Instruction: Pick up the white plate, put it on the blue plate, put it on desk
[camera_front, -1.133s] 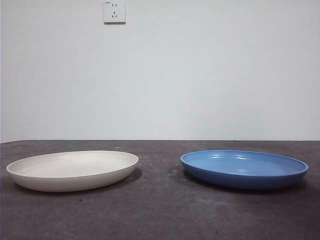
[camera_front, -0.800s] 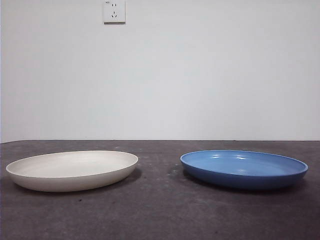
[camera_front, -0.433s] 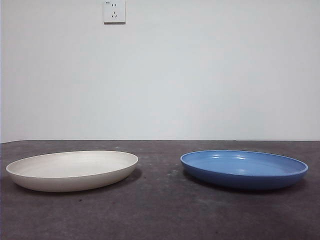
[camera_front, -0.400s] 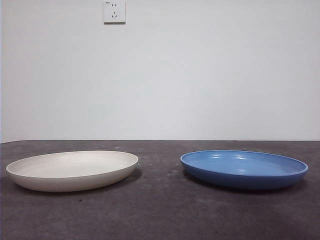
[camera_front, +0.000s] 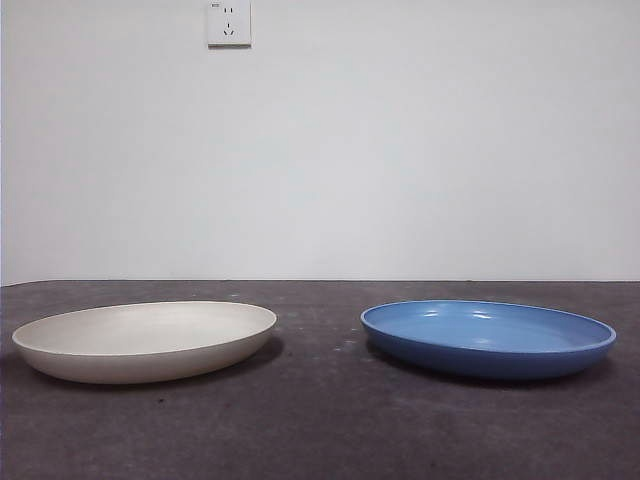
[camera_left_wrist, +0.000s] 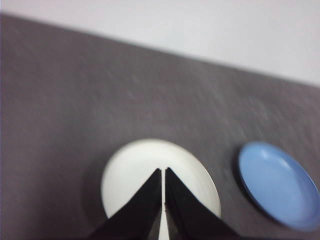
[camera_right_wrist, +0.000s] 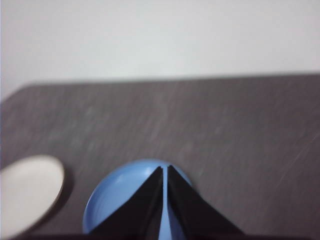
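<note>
I see a dark grey-brown, mottled desk (camera_front: 320, 420) running back to a plain pale wall. Two shallow round plates rest flat on it, apart from each other: the white plate (camera_front: 145, 340) on the left, the blue plate (camera_front: 488, 337) on the right.

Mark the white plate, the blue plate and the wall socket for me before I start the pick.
white plate (camera_front: 145, 335), front view, inner surface.
blue plate (camera_front: 488, 330), front view, inner surface.
wall socket (camera_front: 229, 22), front view, middle of its faceplate.
</note>
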